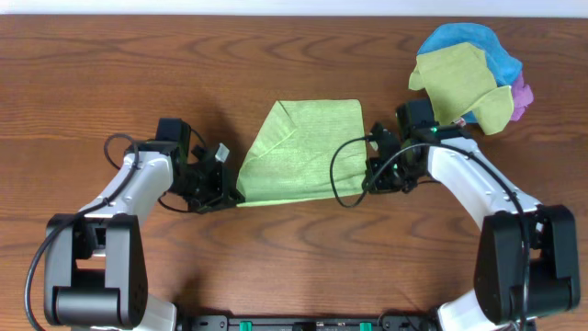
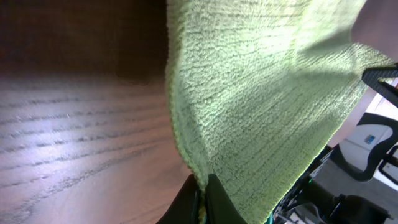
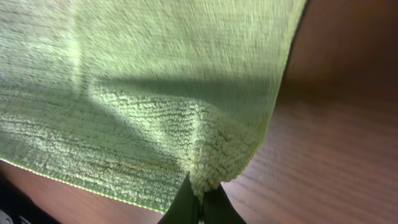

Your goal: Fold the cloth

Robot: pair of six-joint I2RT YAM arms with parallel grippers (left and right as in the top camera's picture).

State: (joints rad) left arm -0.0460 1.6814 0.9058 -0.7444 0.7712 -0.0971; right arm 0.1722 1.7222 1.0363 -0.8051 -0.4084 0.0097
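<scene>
The lime-green cloth lies in the middle of the table, its left side folded in at a slant. My left gripper is shut on the cloth's near left corner. In the left wrist view the cloth rises from the pinched jaws. My right gripper is shut on the cloth's near right corner. In the right wrist view the cloth bunches at the jaws. The white tag is not visible.
A pile of other cloths sits at the far right: an olive-green one on top of a blue one, with a bit of purple. The table is brown wood.
</scene>
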